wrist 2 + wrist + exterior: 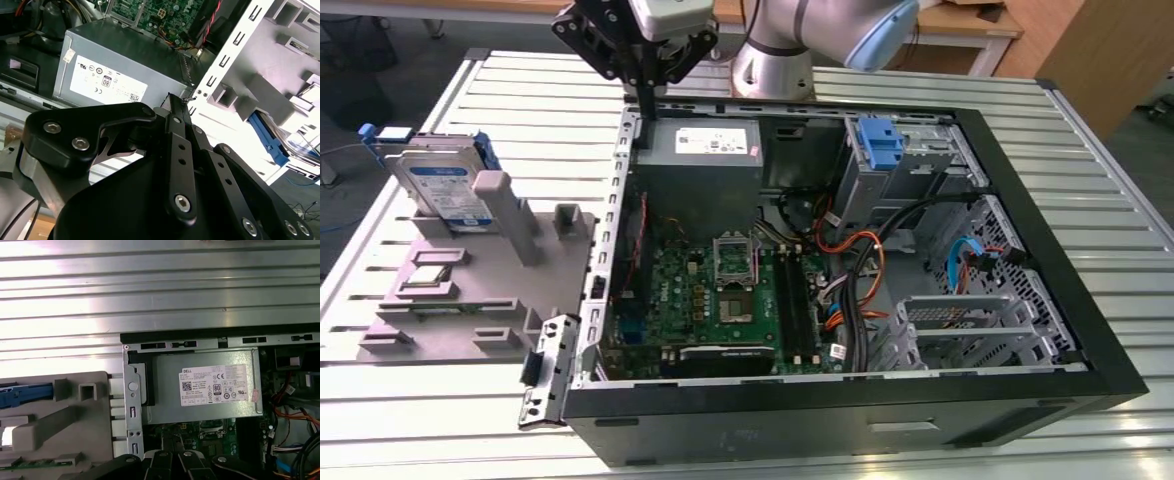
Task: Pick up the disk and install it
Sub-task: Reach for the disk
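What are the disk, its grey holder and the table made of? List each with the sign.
The disk looks like metal: silvery sheen, with a blue plastic-looking edge frame. The grey holder is probably matte plastic: dull, uniform moulded blocks. The table is metal, possibly aluminium: bright ribbed slats with glare.

Stickered power supply (200, 390), grey fixture (60, 425), hand (172, 441)

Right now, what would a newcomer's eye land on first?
The opened computer case fills the middle of the table, its green circuit board bare. The black gripper hangs over the case's edge, holding nothing, while the disk stands in a grey holder on the exterior view's left.
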You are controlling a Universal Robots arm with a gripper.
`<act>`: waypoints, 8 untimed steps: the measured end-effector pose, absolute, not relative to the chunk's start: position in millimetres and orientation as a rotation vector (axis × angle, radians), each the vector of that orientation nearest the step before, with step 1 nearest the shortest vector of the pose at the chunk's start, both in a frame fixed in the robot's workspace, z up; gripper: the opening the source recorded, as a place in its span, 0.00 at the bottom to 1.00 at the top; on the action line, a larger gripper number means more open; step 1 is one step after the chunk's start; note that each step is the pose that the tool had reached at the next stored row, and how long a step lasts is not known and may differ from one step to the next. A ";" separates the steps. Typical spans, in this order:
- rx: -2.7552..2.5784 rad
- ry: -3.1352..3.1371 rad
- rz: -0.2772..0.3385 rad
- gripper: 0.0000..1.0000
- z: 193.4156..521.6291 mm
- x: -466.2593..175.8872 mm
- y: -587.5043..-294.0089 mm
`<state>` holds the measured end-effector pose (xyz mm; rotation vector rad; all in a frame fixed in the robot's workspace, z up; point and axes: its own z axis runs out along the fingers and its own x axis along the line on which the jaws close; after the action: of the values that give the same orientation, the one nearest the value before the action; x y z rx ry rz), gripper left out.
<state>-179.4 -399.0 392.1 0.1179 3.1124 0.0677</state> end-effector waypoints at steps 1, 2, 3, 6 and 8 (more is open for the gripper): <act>0.118 3.112 0.068 0.10 392.1 -180.6 -398.9; 0.118 3.113 0.068 0.10 392.1 -181.9 -398.9; 0.118 3.112 0.068 0.10 392.1 -183.1 -398.9; 0.118 3.113 0.068 0.10 392.1 -186.5 -398.9; 0.118 3.113 0.068 0.10 392.1 -188.9 -398.9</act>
<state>-188.9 -398.9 392.1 0.1180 3.1125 0.0677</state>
